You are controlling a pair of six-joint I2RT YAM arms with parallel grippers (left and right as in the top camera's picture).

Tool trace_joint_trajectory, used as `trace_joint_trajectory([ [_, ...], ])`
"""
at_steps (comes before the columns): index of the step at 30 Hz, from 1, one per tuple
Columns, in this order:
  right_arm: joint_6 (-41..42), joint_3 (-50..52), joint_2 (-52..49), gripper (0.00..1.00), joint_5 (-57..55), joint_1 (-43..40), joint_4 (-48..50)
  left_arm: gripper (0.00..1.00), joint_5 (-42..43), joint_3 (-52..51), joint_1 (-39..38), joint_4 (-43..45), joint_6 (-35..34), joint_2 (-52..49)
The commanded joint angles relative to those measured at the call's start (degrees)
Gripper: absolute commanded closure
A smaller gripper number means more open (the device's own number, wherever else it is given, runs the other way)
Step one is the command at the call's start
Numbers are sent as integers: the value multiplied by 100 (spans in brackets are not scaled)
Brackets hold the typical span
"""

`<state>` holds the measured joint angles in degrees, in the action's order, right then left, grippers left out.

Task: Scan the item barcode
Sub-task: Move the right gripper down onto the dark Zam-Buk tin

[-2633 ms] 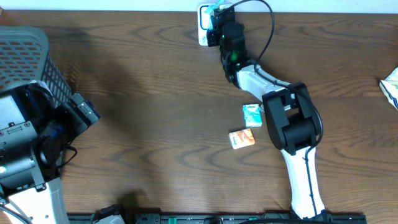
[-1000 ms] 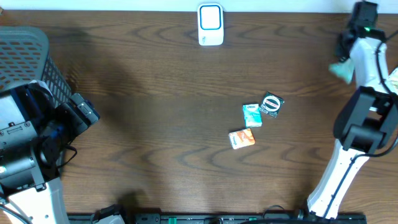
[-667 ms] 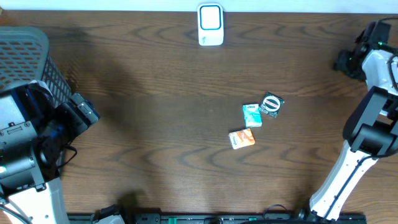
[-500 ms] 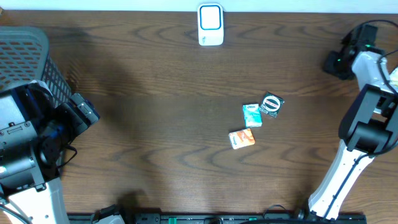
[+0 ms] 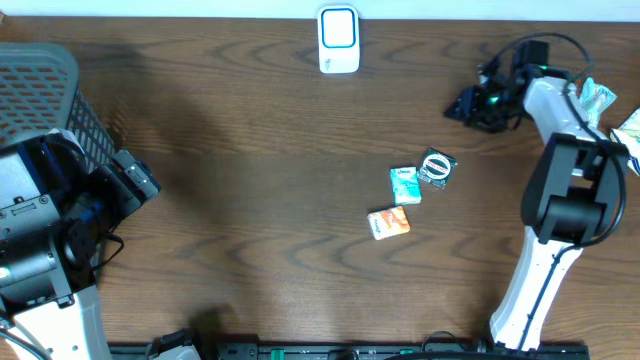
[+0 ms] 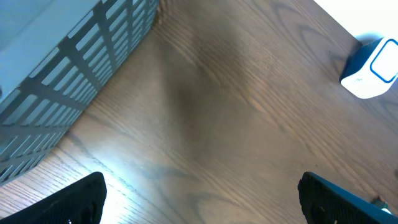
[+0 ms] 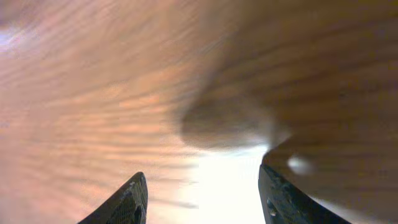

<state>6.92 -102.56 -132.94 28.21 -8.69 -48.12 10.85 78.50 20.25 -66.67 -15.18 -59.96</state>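
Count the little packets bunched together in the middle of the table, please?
3: a teal packet, a black packet right beside it to its upper right, and an orange packet below. At the right edge, other packages are partly cut off.

I see a grey plastic basket [image 5: 40,85] with slatted walls standing close beside the left gripper [image 6: 202,183]. In the wrist view it sits up and to the gripper's left, and I cannot make out what is inside it. A dark brown wood-grain table [image 5: 230,150] spreads beneath both grippers. Directly under the right gripper [image 7: 202,180] its grain looks blurred, with a bright glare patch. A black rail [image 5: 300,350] runs along the table's near edge, well apart from the right gripper.
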Motion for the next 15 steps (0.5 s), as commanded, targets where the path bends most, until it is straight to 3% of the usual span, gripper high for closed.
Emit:
trace_joint_trajectory([
  [1,50,131,350,48,105,162,-544,2,50,90,31,-15,-9,0],
  [10,35,131,1766,50,-1281,708,-2304,2,50,90,31,-15,-9,0],
  [15,72,225,1827,46,-1926,1141,-2686,2,50,90,31,-15,-9,0],
])
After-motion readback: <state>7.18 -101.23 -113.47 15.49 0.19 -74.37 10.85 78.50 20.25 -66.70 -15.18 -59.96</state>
